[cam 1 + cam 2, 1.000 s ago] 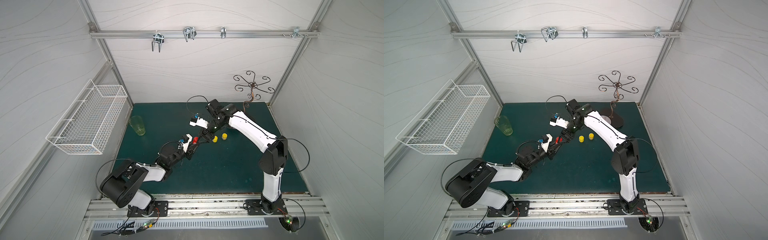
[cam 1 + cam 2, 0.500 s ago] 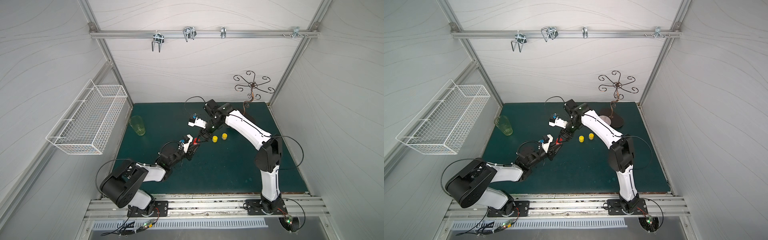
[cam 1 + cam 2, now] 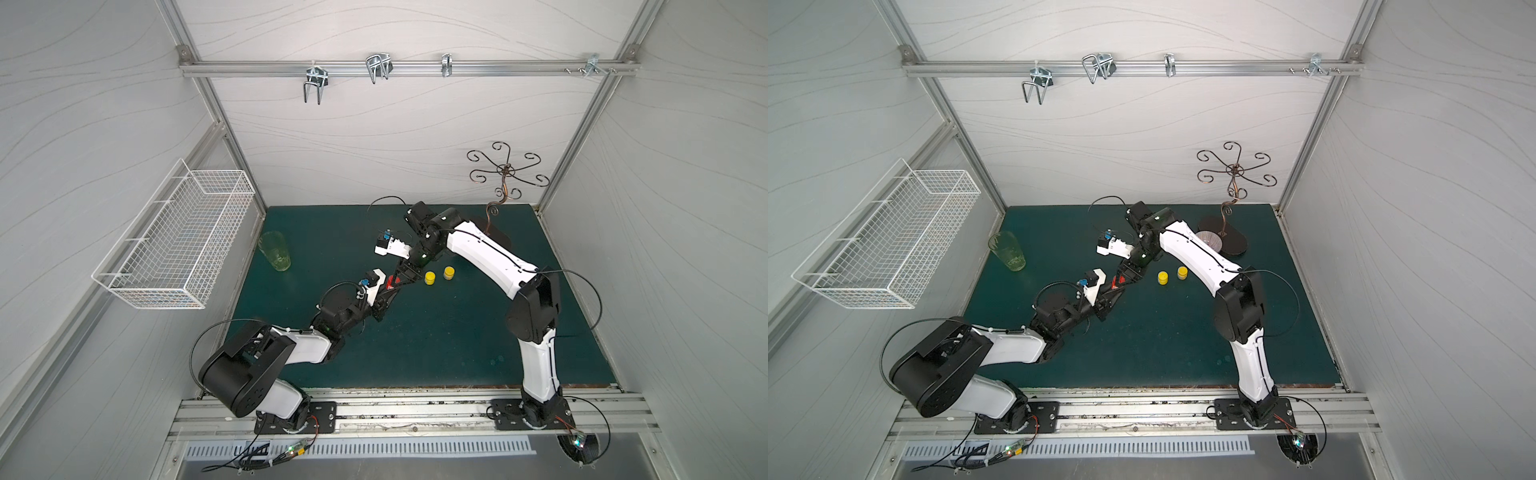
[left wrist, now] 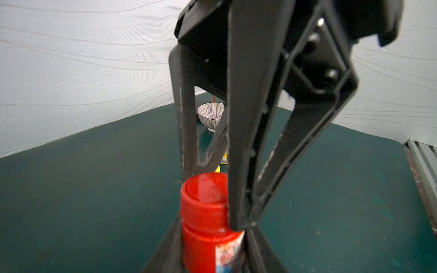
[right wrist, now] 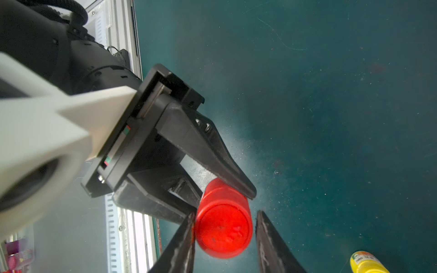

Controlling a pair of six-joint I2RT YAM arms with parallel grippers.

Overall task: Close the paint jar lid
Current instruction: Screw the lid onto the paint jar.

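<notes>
My left gripper [image 3: 387,291] is shut on the body of a small red paint jar [image 4: 203,245] and holds it upright near the middle of the green mat. The red lid [image 5: 223,230] sits on top of the jar. From above, my right gripper [image 5: 225,214] straddles the lid. One of its fingers [image 5: 186,227] touches the lid's side. The other finger [image 5: 264,227] stands a narrow gap away. Both top views show the two grippers meeting at the jar [image 3: 1116,282].
Two yellow paint jars [image 3: 429,277] [image 3: 448,272] stand just right of the grippers. A striped bowl [image 3: 1210,240] and a curly metal stand [image 3: 505,170] are at the back right. A green glass [image 3: 275,251] stands at the left, and a wire basket [image 3: 174,245] hangs on the left wall.
My right gripper has moved onto the red jar and its jaws have narrowed around the lid. The left arm has kept its hold and place.
</notes>
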